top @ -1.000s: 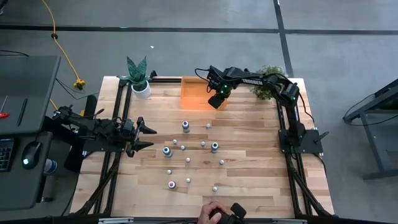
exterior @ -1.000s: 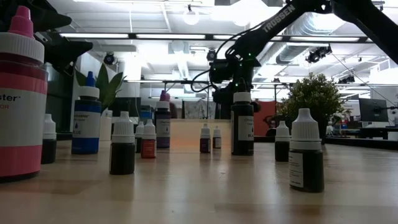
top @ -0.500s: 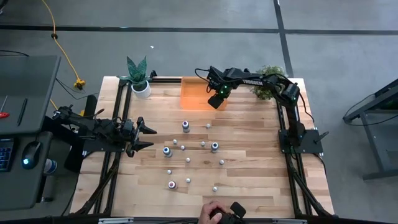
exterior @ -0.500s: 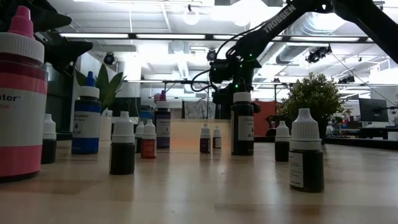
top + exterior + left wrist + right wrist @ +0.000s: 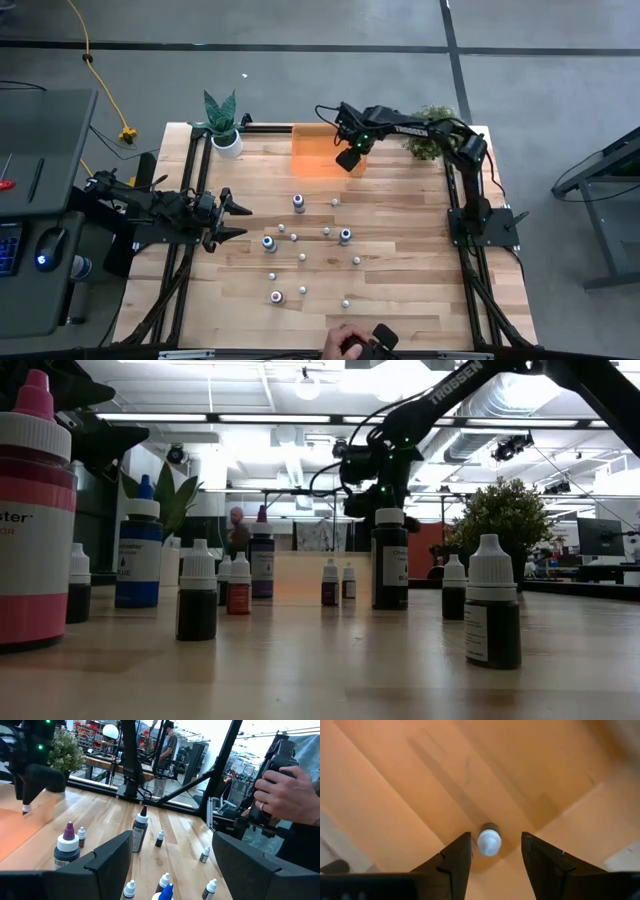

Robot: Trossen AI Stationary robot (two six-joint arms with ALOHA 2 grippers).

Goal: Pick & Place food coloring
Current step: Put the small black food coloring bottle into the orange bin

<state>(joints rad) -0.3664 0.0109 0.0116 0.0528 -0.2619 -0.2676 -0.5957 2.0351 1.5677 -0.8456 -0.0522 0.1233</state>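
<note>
My right gripper [image 5: 350, 160] hangs open over the orange bin [image 5: 318, 150] at the table's far edge, pointing steeply down. In the right wrist view a small food coloring bottle [image 5: 489, 840] with a white cap stands upright on the bin's orange floor. It is between my right gripper's [image 5: 496, 852] fingers, with a gap on each side. Several more food coloring bottles [image 5: 298, 203] [image 5: 268, 243] [image 5: 345, 237] stand upright on the wood at mid table. My left gripper [image 5: 238, 220] waits open and level at the table's left edge.
A potted plant [image 5: 222, 125] stands at the far left corner and another [image 5: 430, 140] at the far right. A person's hand [image 5: 345, 345] holds a controller at the near edge. In the low view, a large pink-capped bottle [image 5: 35, 520] stands close to the camera.
</note>
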